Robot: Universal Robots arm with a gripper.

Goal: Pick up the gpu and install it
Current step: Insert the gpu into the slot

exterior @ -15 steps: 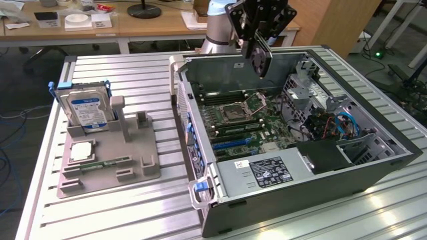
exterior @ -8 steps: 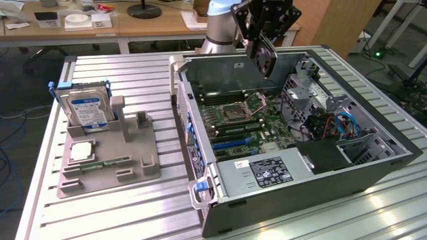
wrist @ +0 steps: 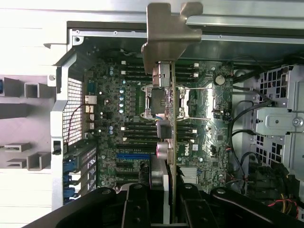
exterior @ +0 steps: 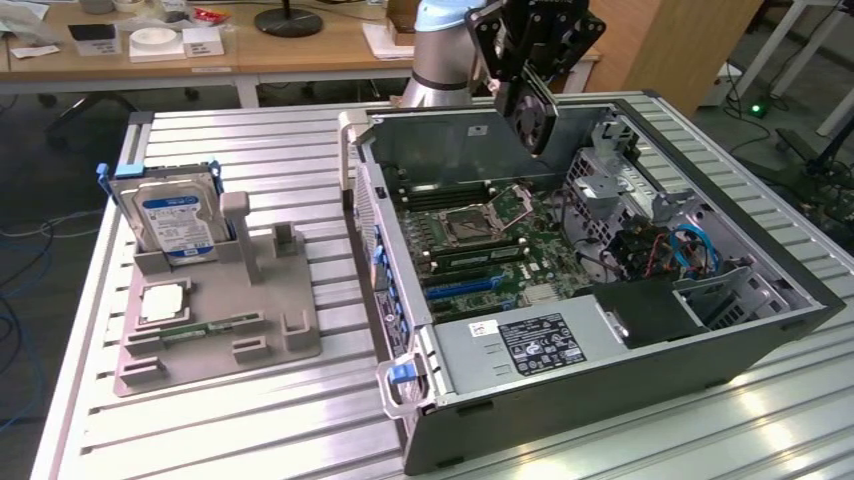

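Two fingers [wrist: 137, 209] clamped on the gpu [wrist: 166, 42], board pinched between them, hanging above the open computer case [exterior: 627, 390]

**Open Case, Crowded Edges**

The tool [exterior: 530, 78] hangs with the gpu [exterior: 531, 115] over the open case [exterior: 461, 140]. Below, the motherboard [exterior: 481, 235] lies bare; a drive cage [exterior: 621, 168], cables [exterior: 674, 250] and a power supply [exterior: 534, 345] crowd the exterior view's right and near end.
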